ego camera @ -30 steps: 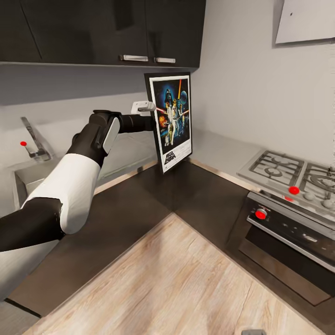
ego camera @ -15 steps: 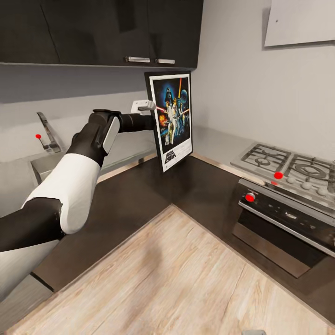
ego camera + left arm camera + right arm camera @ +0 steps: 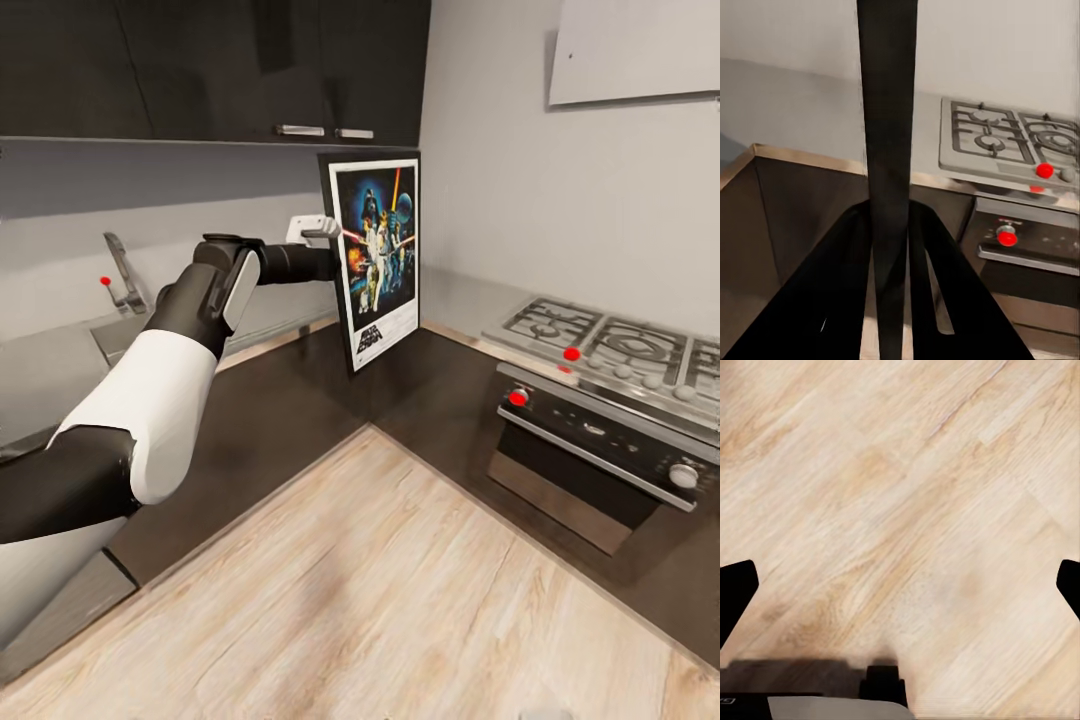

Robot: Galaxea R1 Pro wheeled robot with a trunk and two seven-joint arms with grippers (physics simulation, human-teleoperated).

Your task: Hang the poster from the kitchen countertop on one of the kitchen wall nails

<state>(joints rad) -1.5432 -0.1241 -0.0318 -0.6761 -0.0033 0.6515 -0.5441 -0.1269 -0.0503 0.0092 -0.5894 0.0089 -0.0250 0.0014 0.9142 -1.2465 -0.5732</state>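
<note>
The poster [image 3: 378, 255], a framed Star Wars print, hangs upright in the air in front of the kitchen corner, clear of the pale grey countertop [image 3: 462, 297]. My left gripper [image 3: 328, 238] is shut on its left edge. In the left wrist view the poster [image 3: 886, 135] runs edge-on as a black strip between the two dark fingers [image 3: 844, 289]. A tiny dark dot [image 3: 569, 58] sits on a pale panel high on the right wall; I cannot tell if it is a wall nail. My right gripper [image 3: 900, 585] is open over the wooden floor.
A gas hob [image 3: 600, 340] over an oven [image 3: 590, 440] with red knobs stands at the right. A sink with a tap [image 3: 122, 280] lies at the left. Dark wall cabinets [image 3: 250, 70] hang above the corner. Light wooden floor [image 3: 400, 580] spreads in front.
The whole head view has shifted as the camera drew back from the corner: more floor shows, and the hob sits further left. The left gripper still holds the poster in the same pose.
</note>
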